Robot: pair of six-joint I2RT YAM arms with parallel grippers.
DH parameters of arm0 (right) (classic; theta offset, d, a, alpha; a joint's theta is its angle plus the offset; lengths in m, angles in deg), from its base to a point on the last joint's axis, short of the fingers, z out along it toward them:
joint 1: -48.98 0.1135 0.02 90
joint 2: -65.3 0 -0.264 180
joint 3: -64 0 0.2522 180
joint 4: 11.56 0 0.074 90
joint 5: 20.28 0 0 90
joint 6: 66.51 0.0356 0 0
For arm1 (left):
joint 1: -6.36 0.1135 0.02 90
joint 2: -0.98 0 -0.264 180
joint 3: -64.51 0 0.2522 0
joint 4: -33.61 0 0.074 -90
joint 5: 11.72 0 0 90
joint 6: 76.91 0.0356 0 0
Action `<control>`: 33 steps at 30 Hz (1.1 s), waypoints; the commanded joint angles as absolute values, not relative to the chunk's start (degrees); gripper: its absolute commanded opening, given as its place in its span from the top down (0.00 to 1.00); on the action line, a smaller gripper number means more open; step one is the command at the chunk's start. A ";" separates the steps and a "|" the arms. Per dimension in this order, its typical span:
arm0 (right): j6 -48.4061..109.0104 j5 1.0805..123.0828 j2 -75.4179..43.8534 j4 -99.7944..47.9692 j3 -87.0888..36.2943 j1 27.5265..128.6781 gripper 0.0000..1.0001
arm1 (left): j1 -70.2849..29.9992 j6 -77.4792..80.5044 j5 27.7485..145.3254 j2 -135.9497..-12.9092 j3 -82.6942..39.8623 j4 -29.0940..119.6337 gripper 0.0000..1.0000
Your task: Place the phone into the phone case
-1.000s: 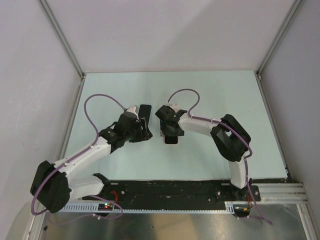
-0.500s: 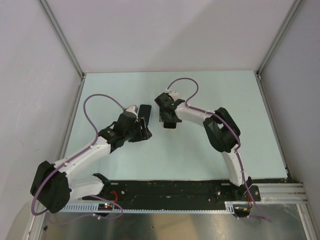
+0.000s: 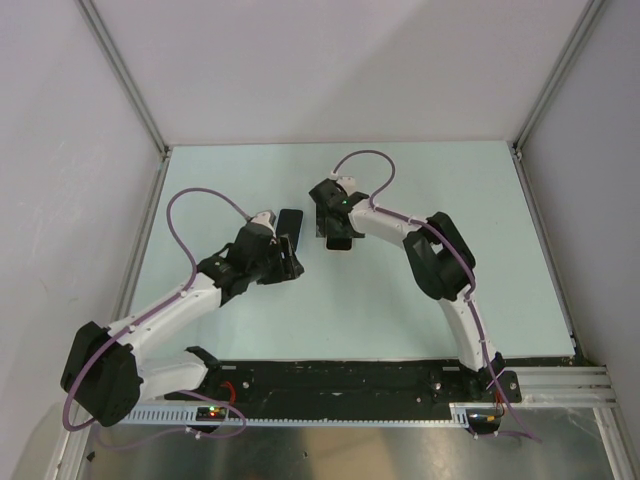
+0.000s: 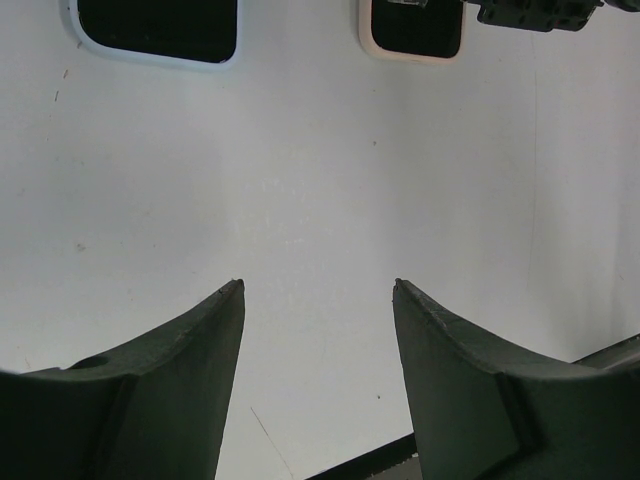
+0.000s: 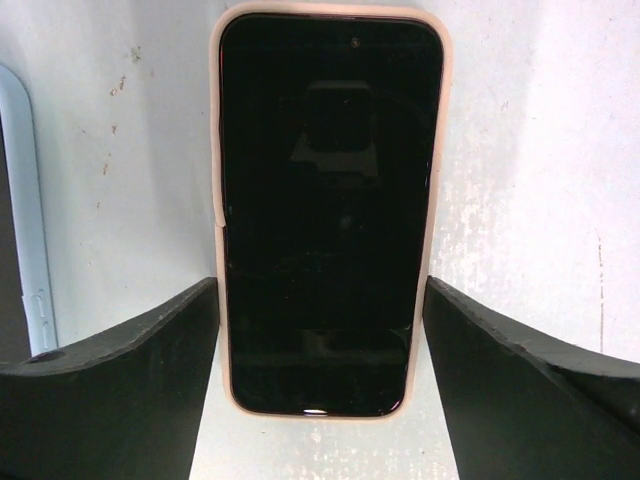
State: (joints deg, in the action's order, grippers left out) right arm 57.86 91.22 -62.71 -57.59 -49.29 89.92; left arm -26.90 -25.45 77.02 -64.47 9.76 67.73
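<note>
The phone is a glossy black slab with a thin pale rim. It lies lengthwise between my right gripper's fingers, which press on its two long sides. In the top view the phone sticks out from the right gripper near the table's middle. The phone case is a wider dark slab just to its left. Its pale bluish edge shows in the right wrist view and the left wrist view. My left gripper is open and empty over bare table, just short of the case.
The pale green table is closed in by white walls with metal posts at the back and both sides. The phone also shows at the top of the left wrist view, with the right gripper's body beside it.
My right gripper has moved toward the back of the table and a little left, and the phone has moved with it, closer to the case. The left arm has stayed put.
</note>
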 commanded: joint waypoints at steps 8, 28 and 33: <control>54.20 91.74 -57.52 -58.79 -52.10 88.70 0.01 | -26.34 -25.11 75.75 -64.13 6.04 67.32 0.33; 58.51 83.27 3.40 -46.65 -2.25 85.85 0.01 | -26.67 -22.89 63.94 -54.83 2.43 67.33 0.00; 58.23 83.50 6.94 -46.98 -0.37 85.43 0.01 | -26.68 -23.40 62.73 -53.86 2.84 67.28 0.00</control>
State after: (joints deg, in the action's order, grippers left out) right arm 57.81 83.74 5.53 -49.04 -0.83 85.84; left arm -26.88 -23.97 66.00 -55.18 4.25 68.08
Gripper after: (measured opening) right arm 0.993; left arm 0.995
